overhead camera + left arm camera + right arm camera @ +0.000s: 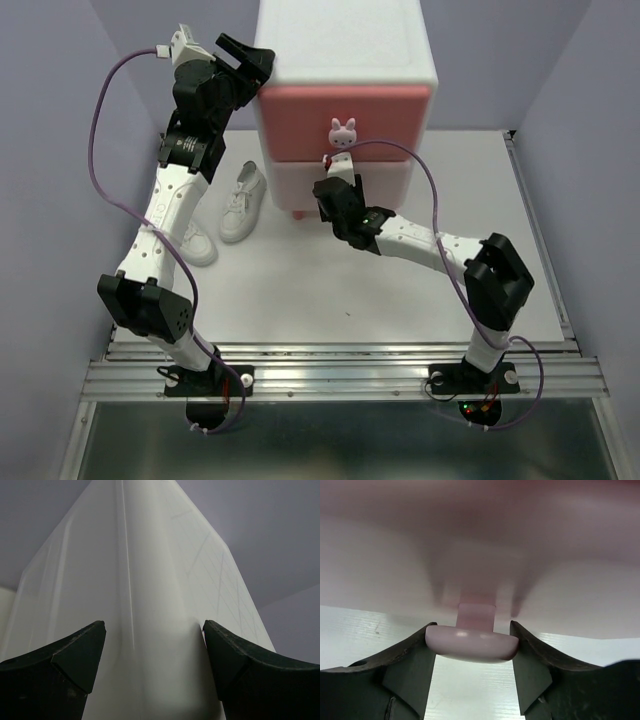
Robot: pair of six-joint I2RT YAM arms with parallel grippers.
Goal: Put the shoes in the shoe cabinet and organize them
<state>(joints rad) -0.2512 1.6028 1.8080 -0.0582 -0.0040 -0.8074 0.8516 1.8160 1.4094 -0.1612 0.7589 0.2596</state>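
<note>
The shoe cabinet (345,50) stands at the back, white with a darker pink upper drawer (300,115) and a pale pink lower drawer (385,180). My right gripper (336,186) is at the lower drawer's front. In the right wrist view it (472,647) is shut on that drawer's pale pink knob (472,645), with a finger touching each side. My left gripper (250,62) is open at the cabinet's upper left corner, and the white corner edge (150,605) runs between its spread fingers. Two white shoes lie left of the cabinet: one (243,203) in full view, the other (197,243) partly under my left arm.
The upper drawer's bunny knob (343,132) sits just above my right gripper. A purple cable (100,130) loops off the left arm. Lilac walls close in on both sides, and a metal rail (340,372) runs along the table's near edge.
</note>
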